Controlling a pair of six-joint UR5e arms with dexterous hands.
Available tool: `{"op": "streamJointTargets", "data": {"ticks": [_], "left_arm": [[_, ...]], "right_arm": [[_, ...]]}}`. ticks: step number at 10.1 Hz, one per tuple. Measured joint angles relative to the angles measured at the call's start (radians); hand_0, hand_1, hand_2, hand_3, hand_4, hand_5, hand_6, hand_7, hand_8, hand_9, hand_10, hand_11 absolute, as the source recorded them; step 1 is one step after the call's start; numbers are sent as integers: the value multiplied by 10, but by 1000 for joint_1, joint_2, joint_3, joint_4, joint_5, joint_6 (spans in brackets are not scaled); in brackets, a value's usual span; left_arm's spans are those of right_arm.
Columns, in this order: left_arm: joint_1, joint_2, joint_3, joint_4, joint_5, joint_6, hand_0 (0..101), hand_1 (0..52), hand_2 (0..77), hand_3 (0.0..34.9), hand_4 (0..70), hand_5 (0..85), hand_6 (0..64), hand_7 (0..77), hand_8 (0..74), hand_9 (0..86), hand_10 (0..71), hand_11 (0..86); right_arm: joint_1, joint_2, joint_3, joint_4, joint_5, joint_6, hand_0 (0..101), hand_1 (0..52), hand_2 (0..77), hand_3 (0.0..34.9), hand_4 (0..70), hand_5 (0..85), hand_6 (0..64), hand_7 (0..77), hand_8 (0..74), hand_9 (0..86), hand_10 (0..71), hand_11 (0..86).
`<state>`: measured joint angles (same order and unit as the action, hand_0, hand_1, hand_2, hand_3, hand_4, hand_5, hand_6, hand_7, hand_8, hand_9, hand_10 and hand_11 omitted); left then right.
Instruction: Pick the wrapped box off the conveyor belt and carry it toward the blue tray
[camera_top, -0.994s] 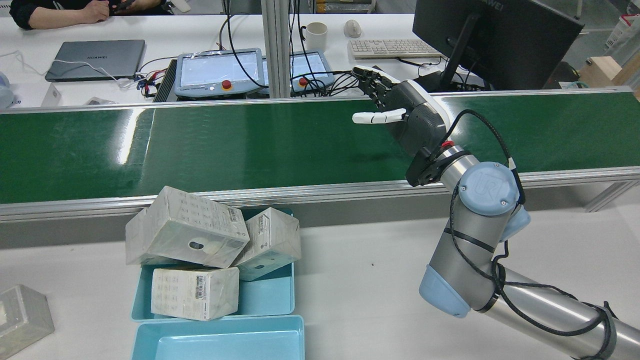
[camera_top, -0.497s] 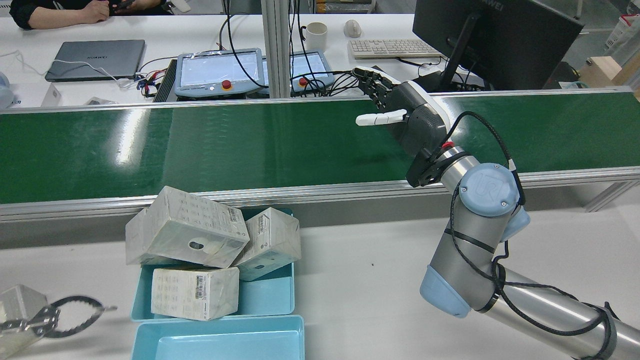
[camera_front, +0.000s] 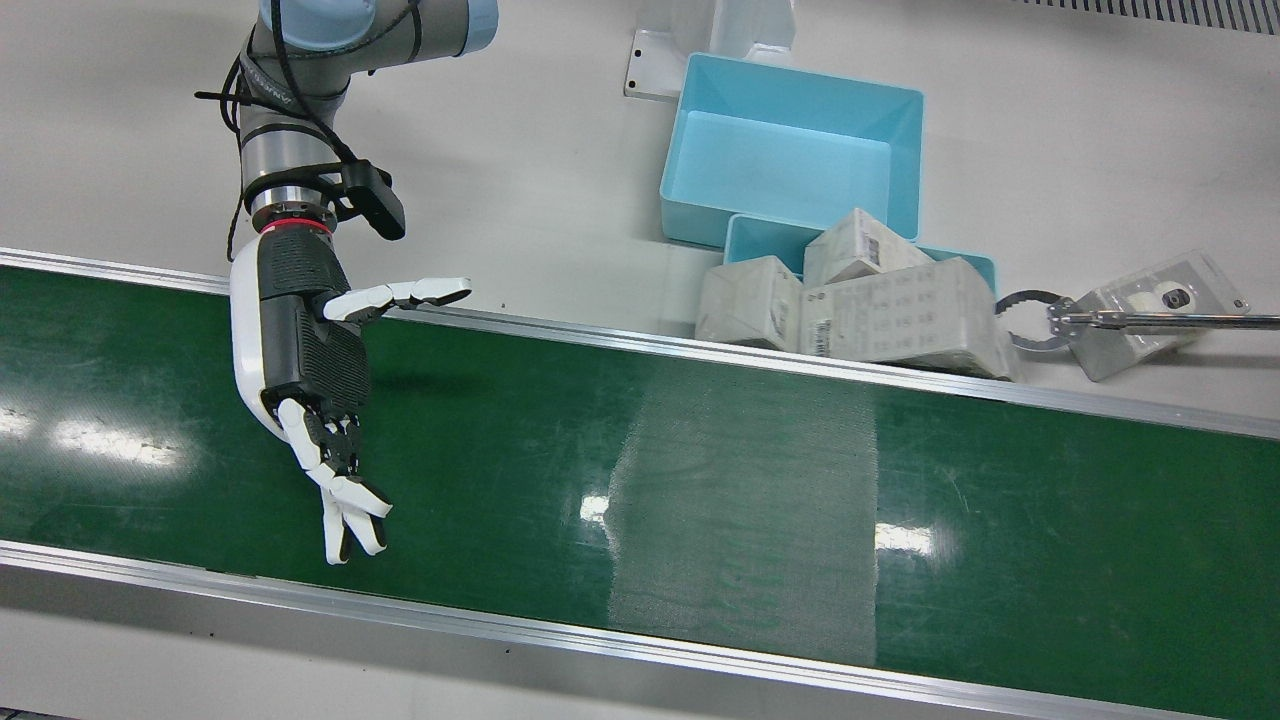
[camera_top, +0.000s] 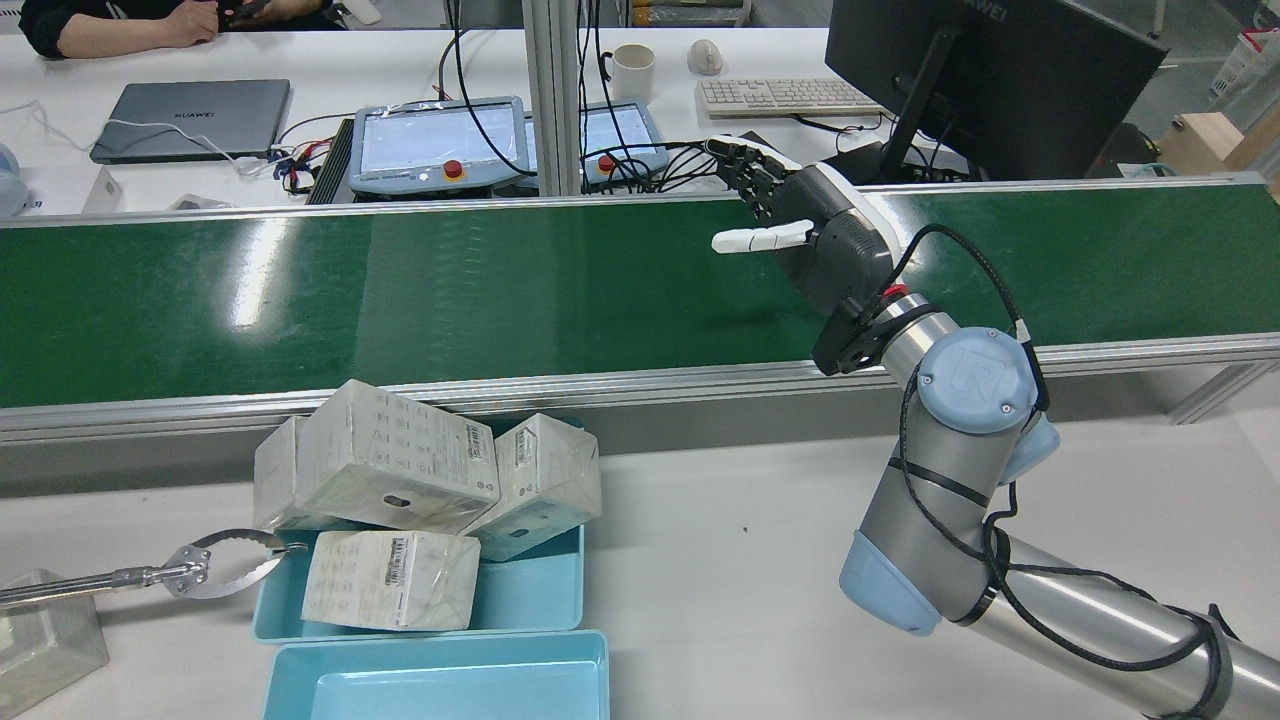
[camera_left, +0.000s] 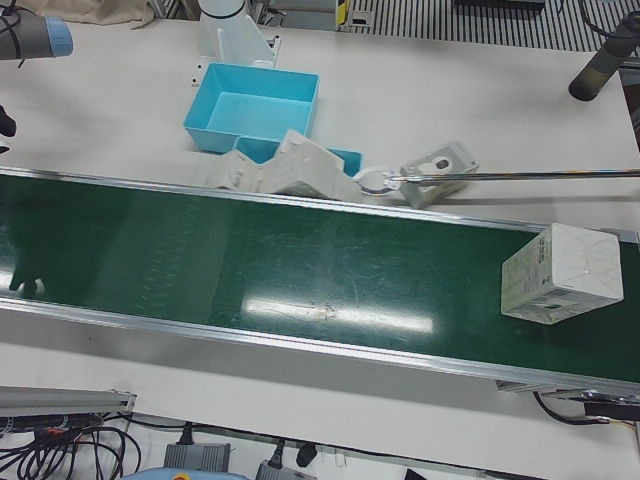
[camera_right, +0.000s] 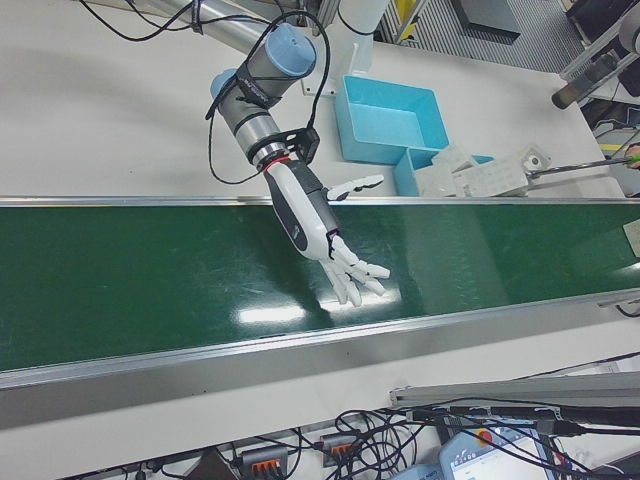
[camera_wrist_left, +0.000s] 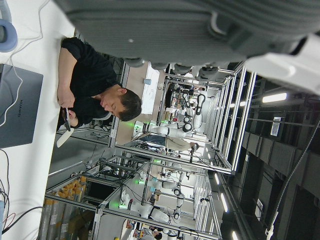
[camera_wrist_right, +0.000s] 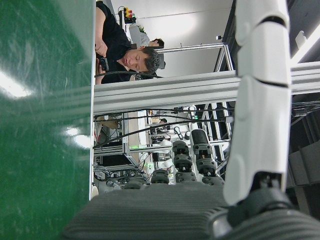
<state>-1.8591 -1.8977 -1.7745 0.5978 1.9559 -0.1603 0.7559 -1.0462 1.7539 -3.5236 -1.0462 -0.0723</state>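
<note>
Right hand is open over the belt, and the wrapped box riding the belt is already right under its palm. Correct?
Not quite. The right hand is open over the conveyor belt, but the wrapped box is not under its palm: the left-front view shows it far along the belt, at the opposite end, and the front view shows bare belt beneath the hand.

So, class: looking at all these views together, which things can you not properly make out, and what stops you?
- Left hand: only a blurred dark casing shows at the top of the left hand view; no other view shows it.
- Boxes in the blue tray: their label print is too small in every view, and the piled boxes hide the tray floor.
- Grabber tool: its handle is cut off by the rear view's left edge, and the right-front view shows just a bit of its holder's hand.
- Wrapped box on the belt: only the left-front view shows it whole.
</note>
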Motion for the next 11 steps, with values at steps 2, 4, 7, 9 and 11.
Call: {"op": "streamJointTargets", "data": {"ticks": [2, 4, 7, 9, 11], "left_arm": [[0, 0, 0, 0, 0, 0, 0, 0, 5, 0, 0, 11, 5, 5, 5, 5, 0, 5], [0, 0, 0, 0, 0, 0, 0, 0, 5, 0, 0, 11, 5, 0, 5, 0, 5, 5], [0, 0, 0, 0, 0, 0, 0, 0, 5, 0, 0, 11, 5, 5, 5, 0, 0, 5], [0, 0, 0, 0, 0, 0, 0, 0, 5, 0, 0, 11, 5, 0, 5, 0, 5, 5], [0, 0, 0, 0, 0, 0, 0, 0, 5, 0, 0, 11, 5, 5, 5, 0, 5, 5]], "right_arm": [[-1, 0, 0, 0, 0, 1, 477, 142, 93, 5, 98, 196, 49, 44, 11, 33, 0, 5], [-1, 0, -1, 0, 0, 2, 478, 142, 87, 5, 104, 196, 49, 44, 11, 33, 0, 5], [0, 0, -1, 0, 0, 2, 478, 142, 87, 6, 104, 196, 49, 44, 5, 33, 0, 5], [1, 0, -1, 0, 0, 3, 479, 142, 87, 5, 98, 196, 49, 38, 11, 38, 0, 5], [2, 0, -1, 1, 0, 3, 479, 142, 87, 11, 87, 196, 49, 44, 11, 38, 0, 5]]}}
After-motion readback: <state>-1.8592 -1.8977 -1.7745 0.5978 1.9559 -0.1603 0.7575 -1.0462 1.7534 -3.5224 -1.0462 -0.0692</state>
